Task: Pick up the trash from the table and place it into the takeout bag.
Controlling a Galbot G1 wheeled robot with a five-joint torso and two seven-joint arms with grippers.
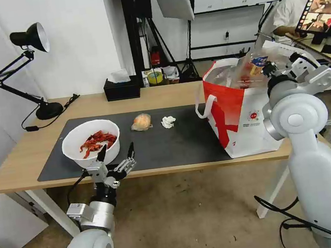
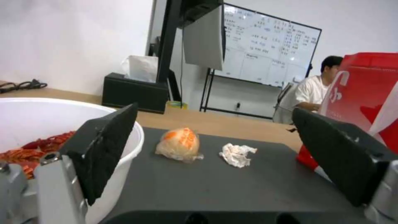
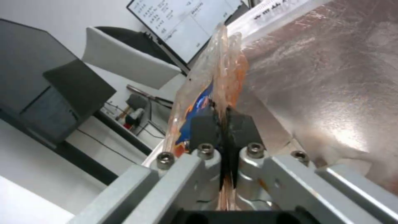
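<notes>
We see the right gripper (image 3: 223,123) with its black pads pressed together on the edge of the clear plastic wrapper (image 3: 209,90). Just beside it, the takeout bag's (image 3: 331,81) crinkled silver foil lining catches the light.

On your table (image 1: 162,96) the mat (image 1: 175,139) carries the bowl (image 1: 91,143) at nine o'clock, the wrapped lump (image 1: 141,122) and tissue (image 1: 168,121) centrally, the takeout bag (image 1: 240,118) at three; the tissue box (image 1: 121,90) sits at twelve.
</notes>
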